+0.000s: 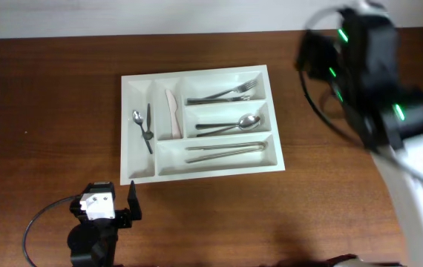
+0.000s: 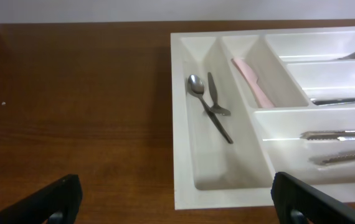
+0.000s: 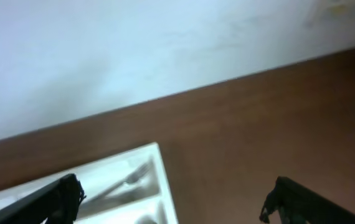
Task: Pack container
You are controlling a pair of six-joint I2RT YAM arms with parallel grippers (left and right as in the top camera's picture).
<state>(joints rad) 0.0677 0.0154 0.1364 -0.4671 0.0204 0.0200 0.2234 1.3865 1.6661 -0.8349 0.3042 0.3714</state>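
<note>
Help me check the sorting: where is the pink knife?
In the overhead view the pink knife lies in the tray's second narrow slot from the image's left, between the spoon and the forks.

- Table (image 1: 48, 111): dark brown wood, grain running left to right, its far edge meeting a pale wall.
- Tray (image 1: 197, 73): white, rectangular, lying flat on the table near the middle, turned slightly askew to the table's edge, with wood showing on every side.

Dark brown wood-grain table (image 1: 48, 111) fills most of overhead view, surface glossy with faint sheen. Plain white wall (image 3: 134, 43) rises right behind far table edge. Light even, soft shadows.
</note>
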